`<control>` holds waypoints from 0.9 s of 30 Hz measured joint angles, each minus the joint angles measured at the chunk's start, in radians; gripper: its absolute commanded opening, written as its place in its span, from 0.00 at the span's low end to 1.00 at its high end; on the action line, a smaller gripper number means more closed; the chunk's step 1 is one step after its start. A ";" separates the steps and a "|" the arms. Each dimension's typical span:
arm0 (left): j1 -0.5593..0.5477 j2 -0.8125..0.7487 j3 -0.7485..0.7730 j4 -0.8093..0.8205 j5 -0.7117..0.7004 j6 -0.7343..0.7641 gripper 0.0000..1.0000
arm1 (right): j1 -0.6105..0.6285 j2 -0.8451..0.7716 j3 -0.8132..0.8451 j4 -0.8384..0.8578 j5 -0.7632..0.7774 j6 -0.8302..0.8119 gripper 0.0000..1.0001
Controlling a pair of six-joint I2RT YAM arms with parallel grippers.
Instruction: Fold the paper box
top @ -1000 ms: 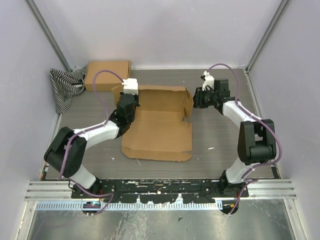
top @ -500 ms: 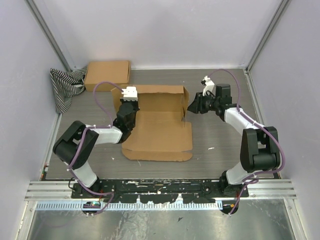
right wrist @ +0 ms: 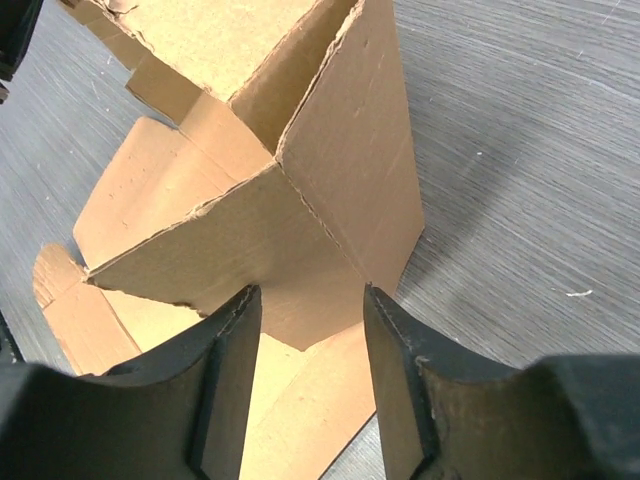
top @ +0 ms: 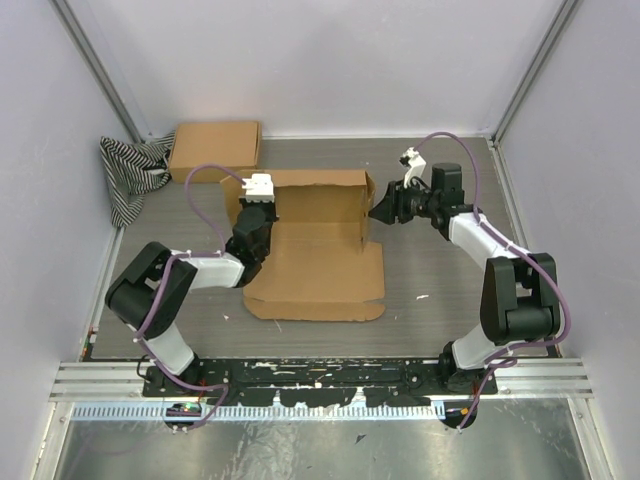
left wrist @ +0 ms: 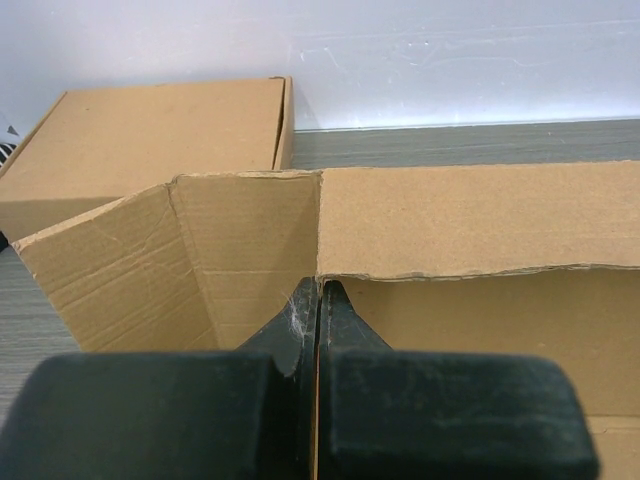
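The paper box (top: 315, 255) is a brown die-cut cardboard sheet lying mid-table, its back wall and side flaps raised. My left gripper (top: 260, 205) is shut on the box's left back corner; in the left wrist view the fingers (left wrist: 318, 300) pinch the wall's edge where the left flap (left wrist: 175, 255) meets the back wall (left wrist: 470, 220). My right gripper (top: 378, 212) is open at the right side flap. In the right wrist view its fingers (right wrist: 235, 330) straddle the raised right flap (right wrist: 340, 200), not clamped on it.
A second, closed brown cardboard box (top: 214, 148) sits at the back left, also in the left wrist view (left wrist: 150, 130). A striped black-and-white cloth (top: 130, 175) lies beside it by the left wall. Walls enclose the table on three sides.
The left arm pulled in and its gripper shifted slightly toward the near side at the left back corner. The right gripper moved left against the right flap, which now stands more upright.
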 measured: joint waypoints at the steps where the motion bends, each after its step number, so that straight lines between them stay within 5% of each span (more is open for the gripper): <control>1: 0.000 -0.002 0.002 -0.009 0.001 -0.001 0.00 | 0.003 0.000 0.000 0.003 0.003 -0.002 0.53; 27: 0.002 -0.043 0.054 -0.182 0.014 -0.014 0.00 | 0.163 0.124 0.076 0.133 0.261 -0.049 0.48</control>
